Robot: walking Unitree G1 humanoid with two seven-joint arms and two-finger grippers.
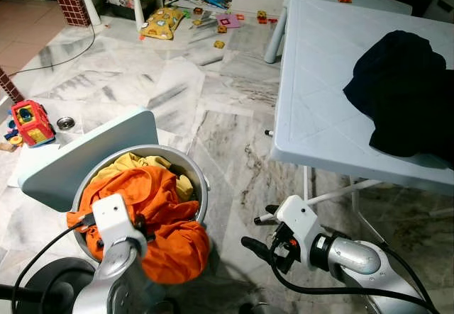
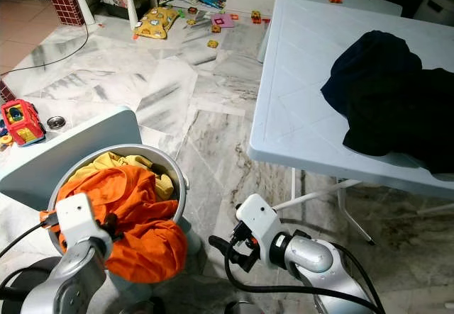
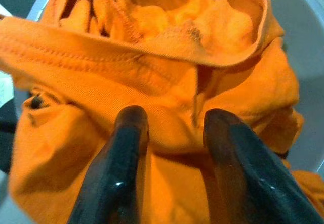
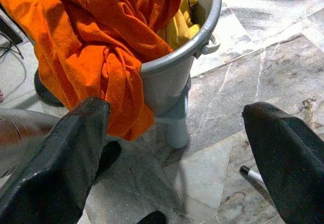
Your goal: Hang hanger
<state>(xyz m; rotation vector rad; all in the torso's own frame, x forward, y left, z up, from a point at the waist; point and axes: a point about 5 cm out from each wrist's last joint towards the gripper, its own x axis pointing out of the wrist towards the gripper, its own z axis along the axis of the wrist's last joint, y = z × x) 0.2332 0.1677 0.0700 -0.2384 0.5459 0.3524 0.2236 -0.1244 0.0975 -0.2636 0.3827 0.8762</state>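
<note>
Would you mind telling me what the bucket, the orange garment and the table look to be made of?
Bucket: likely grey plastic, smooth and moulded, with a rolled rim. Orange garment: soft knit fabric, probably cotton, creased with stitched seams. Table: pale moulded plastic top with embossed lines, on thin white legs, perhaps metal.

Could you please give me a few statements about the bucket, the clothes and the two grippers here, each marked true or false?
1. The orange garment spills over the rim of the grey bucket. True.
2. The dark garment lies on the floor. False: it lies on the pale blue table.
3. The right gripper is shut on the orange garment. False: it is open, with nothing between its fingers, beside the bucket.
4. The left gripper is at the orange garment, a fold of cloth between its fingers. True.
5. A yellow garment lies in the bucket under the orange one. True.
</note>
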